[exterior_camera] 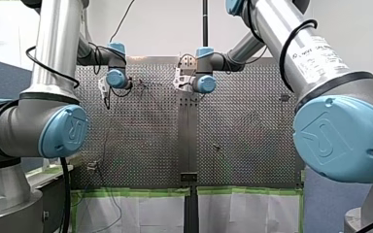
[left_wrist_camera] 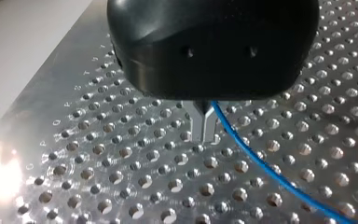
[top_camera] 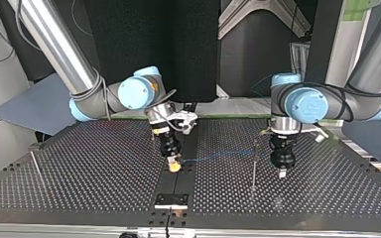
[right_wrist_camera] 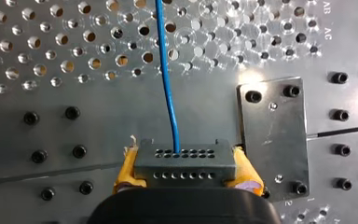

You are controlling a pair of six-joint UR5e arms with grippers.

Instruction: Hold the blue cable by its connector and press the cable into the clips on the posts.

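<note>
our right end effector [right_wrist_camera: 186, 168] grips the connector [right_wrist_camera: 185, 156], the left end effector [left_wrist_camera: 204, 126] we cannot judge, and if tension drops the blue cable [right_wrist_camera: 168, 93] could slip past the post [top_camera: 254, 163] right of centre in the top view.

Silver arm tubes [exterior_camera: 58, 43], light-blue joint caps [exterior_camera: 337, 138], looping black cables [exterior_camera: 66, 194], yellow-padded right fingers [right_wrist_camera: 247, 172].

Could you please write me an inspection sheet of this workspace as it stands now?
Surface: perforated table; bolted plate beside the connector.
Job's things: connector with blue cable leaving it; post near the cable's far end; second post at the top view's left; clips too small to judge.
Clutter: nothing seen.
Grippers: right gripper shut on connector, yellow pads; left gripper by the cable, state unclear.
Cables: blue cable runs from connector toward the post; black arm cables.
Surroundings: green tape along the table's edge.
</note>
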